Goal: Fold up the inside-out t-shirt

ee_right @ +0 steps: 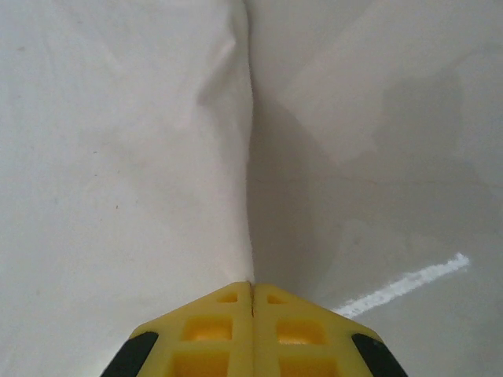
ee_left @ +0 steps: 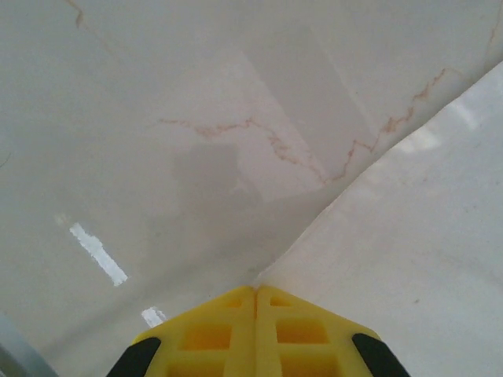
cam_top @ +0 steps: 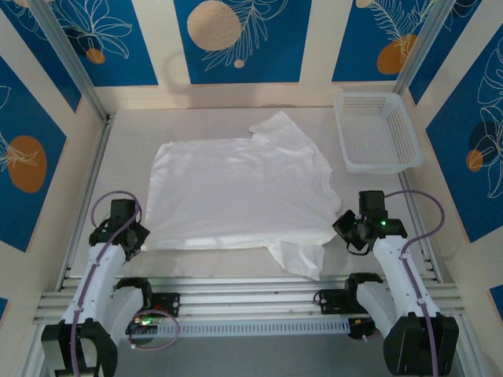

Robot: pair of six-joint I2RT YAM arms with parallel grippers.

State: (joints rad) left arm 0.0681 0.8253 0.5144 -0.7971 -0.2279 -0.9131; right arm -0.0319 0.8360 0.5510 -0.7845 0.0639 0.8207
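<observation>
White cotton shirt (cam_top: 236, 192) lies flat, spread between both arms. The left gripper (ee_left: 255, 292) has its jaws pressed together on the shirt's corner, and the right gripper (ee_right: 251, 287) is clamped on a side edge. Both bites look thin, so a lift may let cloth slip out.

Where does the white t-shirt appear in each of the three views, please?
Top external: the t-shirt lies spread across the middle of the table.
Left wrist: lower right, its corner meeting the shut left gripper.
Right wrist: left half, its edge running down into the shut right gripper.
Shared landmark: the pale table surface beside the cloth.
</observation>
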